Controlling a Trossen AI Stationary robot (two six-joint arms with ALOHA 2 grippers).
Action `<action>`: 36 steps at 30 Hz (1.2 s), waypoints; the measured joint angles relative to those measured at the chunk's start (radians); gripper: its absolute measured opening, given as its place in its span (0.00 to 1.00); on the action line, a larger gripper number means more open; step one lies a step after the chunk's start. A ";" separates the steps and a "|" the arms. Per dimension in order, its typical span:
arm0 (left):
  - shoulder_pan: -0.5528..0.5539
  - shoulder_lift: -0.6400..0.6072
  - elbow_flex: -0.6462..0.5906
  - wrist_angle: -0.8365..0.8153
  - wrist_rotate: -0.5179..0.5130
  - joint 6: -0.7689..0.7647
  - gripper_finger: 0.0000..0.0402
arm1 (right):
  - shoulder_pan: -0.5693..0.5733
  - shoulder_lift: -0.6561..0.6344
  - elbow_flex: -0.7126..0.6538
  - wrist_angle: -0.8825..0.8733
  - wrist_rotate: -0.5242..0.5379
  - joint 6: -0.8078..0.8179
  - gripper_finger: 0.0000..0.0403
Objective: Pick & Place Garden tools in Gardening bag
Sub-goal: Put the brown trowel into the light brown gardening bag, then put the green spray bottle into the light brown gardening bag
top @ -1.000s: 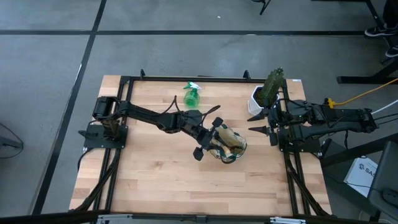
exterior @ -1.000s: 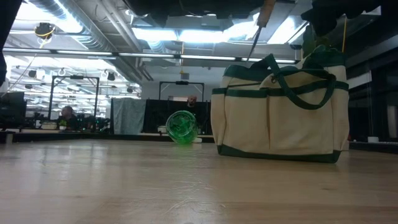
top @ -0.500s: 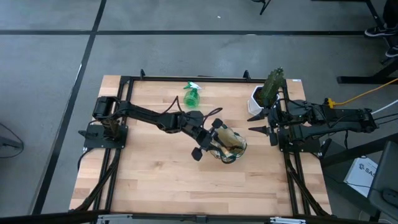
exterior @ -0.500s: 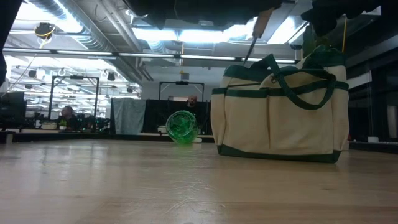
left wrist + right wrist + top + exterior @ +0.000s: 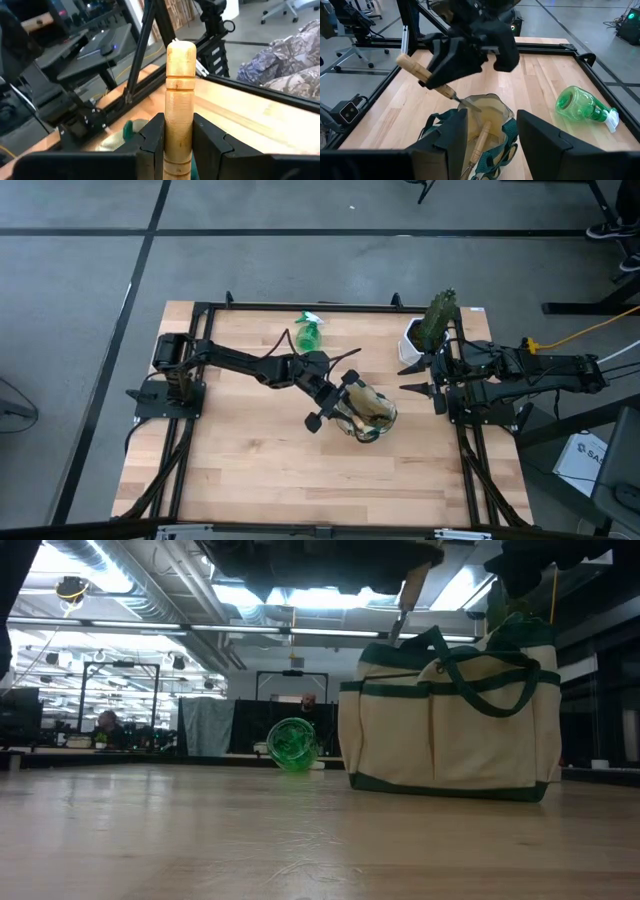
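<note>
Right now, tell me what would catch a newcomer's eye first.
The left gripper holds a wooden-handled tool tilted over the open gardening bag near the table's middle. A green spray bottle lies on its side toward the far edge. The right gripper waits open beside the bag.

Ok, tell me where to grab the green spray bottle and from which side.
Grip the green spray bottle across its round body, coming straight down from above. It lies on its side on the table, nozzle end tapering away, so the body is probably the widest, steadiest part, with bare wood either side for the fingers.
</note>
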 joint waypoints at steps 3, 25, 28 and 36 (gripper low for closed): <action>-0.002 0.000 0.000 0.036 0.001 0.015 0.18 | 0.000 0.000 0.000 0.000 0.000 0.000 0.43; 0.029 0.103 0.000 -0.005 -0.220 -0.058 0.19 | 0.000 0.000 0.000 0.000 0.000 0.000 0.43; 0.032 0.103 0.000 -0.012 -0.265 -0.136 0.21 | 0.000 0.000 0.000 0.000 0.000 0.000 0.43; 0.025 0.097 0.000 -0.011 -0.301 -0.226 0.25 | 0.000 0.000 0.000 0.000 0.000 0.000 0.43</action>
